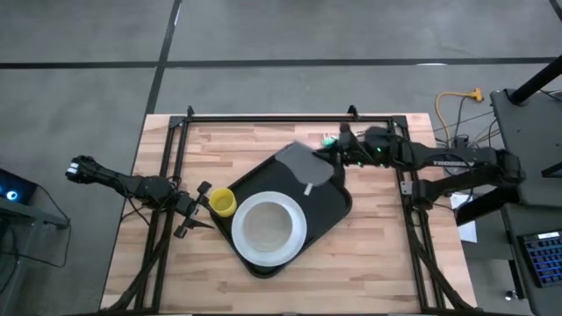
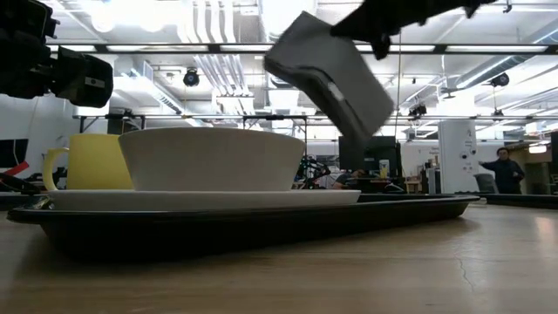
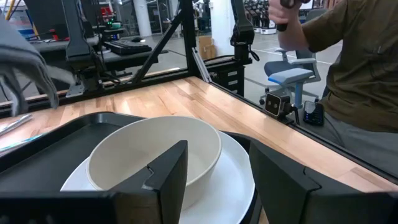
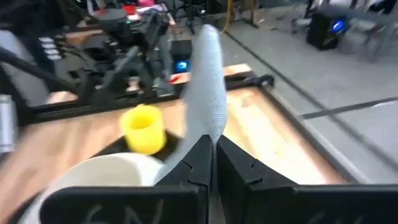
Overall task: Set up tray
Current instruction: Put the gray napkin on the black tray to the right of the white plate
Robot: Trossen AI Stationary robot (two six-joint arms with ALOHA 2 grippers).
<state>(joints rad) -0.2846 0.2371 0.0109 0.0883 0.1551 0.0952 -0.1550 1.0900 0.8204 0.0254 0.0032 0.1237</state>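
The black tray [image 1: 329, 211] lies askew at mid-table. On it a white plate [image 1: 297, 246] carries a white bowl [image 1: 266, 226], and a yellow cup [image 1: 222, 202] stands at its left corner. My right gripper [image 4: 212, 146] is shut on a folded grey napkin [image 1: 305, 162] above the tray's far corner. In the low view the napkin [image 2: 331, 74] hangs in the air to the right of the bowl [image 2: 214, 157]. A silver utensil [image 3: 13, 123] lies on the wood beyond the tray's far edge. My left gripper [image 3: 217, 186] stands open at the tray's left, beside the cup, touching nothing. My right gripper pinches the napkin's right edge [image 4: 205, 127] between its two fingers. The fingers come roughly level from the table's right side. The folded napkin [image 2: 344, 87] is lifted clear of the tray and slants down from the gripper; it looks more than one layer thick.
A black frame [image 1: 263, 118] runs along the table's far edge and down both sides. A person [image 3: 354, 68] sits close beyond one table edge in the left wrist view. Bare wood [image 1: 378, 263] shows to the right of the tray and on its near side.
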